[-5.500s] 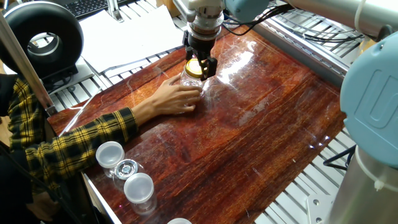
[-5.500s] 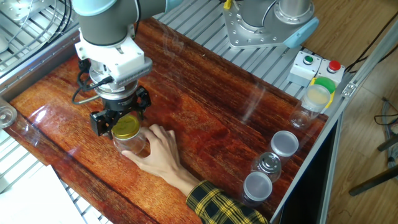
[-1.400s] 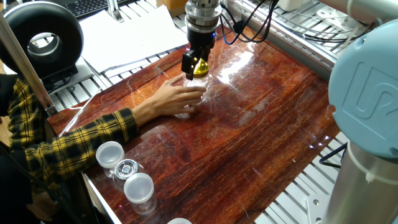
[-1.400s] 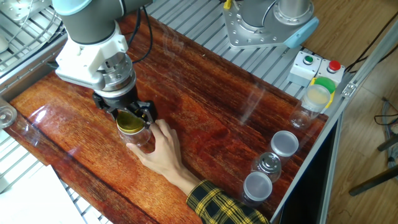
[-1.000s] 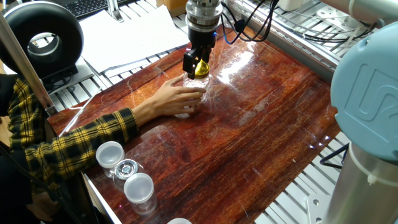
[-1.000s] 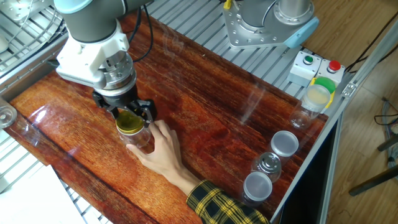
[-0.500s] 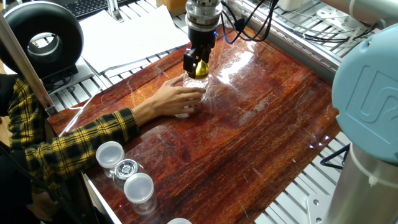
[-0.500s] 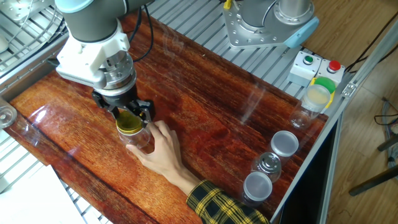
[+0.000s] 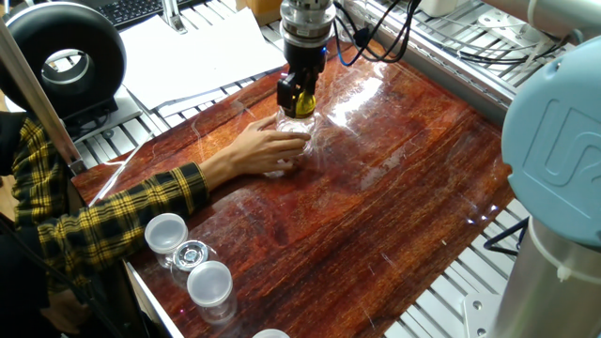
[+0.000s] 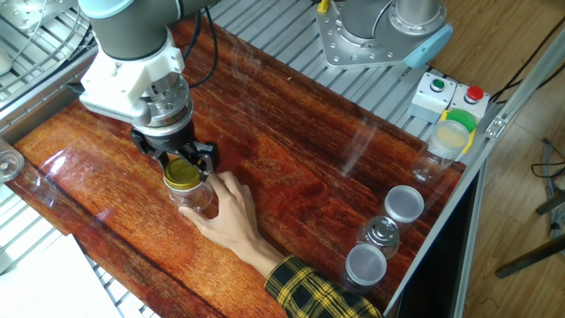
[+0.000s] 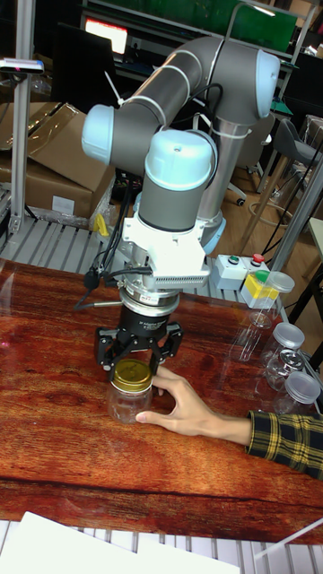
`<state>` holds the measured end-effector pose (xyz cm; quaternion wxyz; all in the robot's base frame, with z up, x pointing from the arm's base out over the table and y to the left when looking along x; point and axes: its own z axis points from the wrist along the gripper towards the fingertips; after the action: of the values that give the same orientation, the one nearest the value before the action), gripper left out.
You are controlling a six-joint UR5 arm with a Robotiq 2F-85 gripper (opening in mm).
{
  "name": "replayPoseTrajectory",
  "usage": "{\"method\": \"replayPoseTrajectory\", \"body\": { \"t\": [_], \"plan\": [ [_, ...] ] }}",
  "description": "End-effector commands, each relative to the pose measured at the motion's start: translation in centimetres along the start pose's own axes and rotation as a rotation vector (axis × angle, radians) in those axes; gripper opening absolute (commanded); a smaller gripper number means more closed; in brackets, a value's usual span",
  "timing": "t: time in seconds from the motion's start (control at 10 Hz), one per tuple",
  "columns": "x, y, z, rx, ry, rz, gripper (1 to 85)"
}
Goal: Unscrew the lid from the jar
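**Gripper on the gold cap, hand steadying the jar**

The black two-finger gripper (image 11: 136, 362) hangs straight down from the grey-and-blue arm, its fingers (image 10: 208, 159) set on either side of the small round yellow-gold metal lid (image 10: 182, 175); they seem to be clamped against its rim, though real contact is hard to confirm. The lid sits on the squat clear glass jar (image 11: 132, 401), which stands upright on the glossy red-brown wooden bench (image 9: 394, 188) well in from both long edges. A person's bare hand (image 9: 265, 148), sleeve in yellow-and-black plaid, wraps the jar's side. Three clear cups, two with white lids (image 10: 386, 232), cluster at a far corner, well away from the jar.
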<state>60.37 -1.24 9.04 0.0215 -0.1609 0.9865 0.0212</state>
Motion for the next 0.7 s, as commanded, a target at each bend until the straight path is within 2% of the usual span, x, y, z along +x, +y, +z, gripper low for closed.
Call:
{"method": "replayPoseTrajectory", "body": {
  "t": [0.0, 0.2, 0.4, 0.6],
  "plan": [
    [-0.3, 0.0, -0.2, -0.003, -0.013, -0.005, 61.0],
    [-0.1, 0.1, -0.2, -0.004, -0.004, -0.051, 57.3],
    [0.3, -1.1, -0.4, 0.048, 0.013, -0.184, 52.7],
    [-0.6, -0.1, -0.4, 0.046, -0.004, -0.315, 49.0]
  ]
}}
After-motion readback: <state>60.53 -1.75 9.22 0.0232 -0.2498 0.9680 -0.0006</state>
